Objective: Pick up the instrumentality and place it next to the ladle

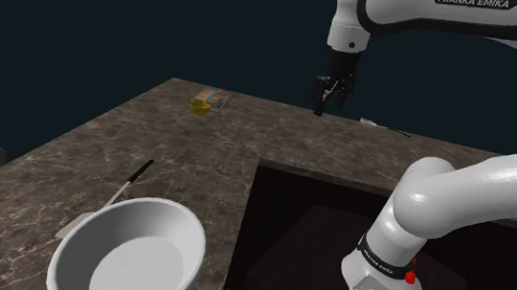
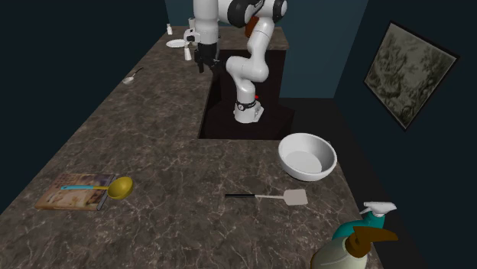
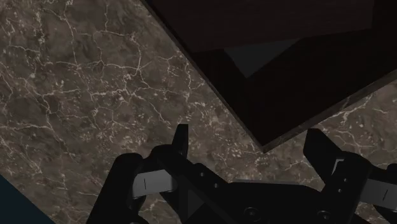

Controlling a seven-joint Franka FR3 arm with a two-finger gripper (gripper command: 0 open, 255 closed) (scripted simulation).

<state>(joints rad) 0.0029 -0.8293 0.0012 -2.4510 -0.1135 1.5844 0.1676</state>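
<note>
My hand (image 2: 202, 67) hovers, fingers (image 3: 182, 137) apart, empty. Second exterior view: one ladle (image 2: 120, 187), one bowl (image 2: 290, 170), one spatula (image 2: 269, 197) at the bowl's seven o'clock.

Countertop (image 2: 153, 153) is rendered in dark brown marble, veined pale throughout. Bowl (image 2: 293, 170) is drawn plain white. Just beside the bowl, a spatula (image 2: 267, 196) is seen with a white blade and black handle. Well apart from the bowl, a ladle (image 2: 115, 187) is shown with a yellow cup and teal handle, laid on an orange-brown book (image 2: 65, 195). Near the bowl: spray bottle (image 2: 376, 210) teal with white trigger, soap dispenser (image 2: 348, 256) pale green with brown pump. Arm (image 2: 248, 69) white, joints dark; gripper (image 1: 320, 107) all black. Walls (image 2: 321, 46) dark teal.
</note>
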